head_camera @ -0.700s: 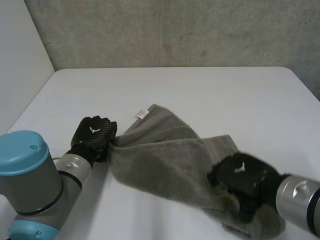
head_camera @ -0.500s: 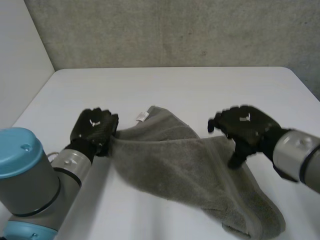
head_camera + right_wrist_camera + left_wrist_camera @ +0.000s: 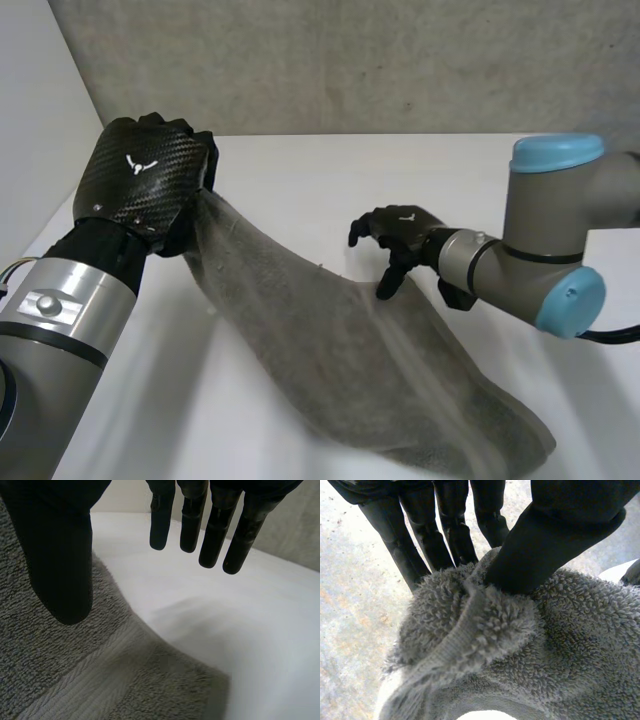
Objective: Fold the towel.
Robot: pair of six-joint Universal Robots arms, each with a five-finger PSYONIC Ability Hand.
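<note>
A grey towel (image 3: 350, 370) hangs in a slanted sheet from my left hand (image 3: 145, 180), which is raised high at the table's left and pinches one corner of the towel (image 3: 485, 620) between thumb and fingers. The towel's lower end trails on the table at the near right. My right hand (image 3: 392, 236) hovers with relaxed fingers (image 3: 210, 525) just above the towel's far edge (image 3: 100, 660) and holds nothing.
The white table (image 3: 330, 175) stretches behind the towel to a grey wall. My right arm's elbow (image 3: 555, 240) stands over the table's right side.
My left hand has lifted the towel corner high and toward the camera. My right hand let go of the towel's near end and moved away to the far edge, now open.
</note>
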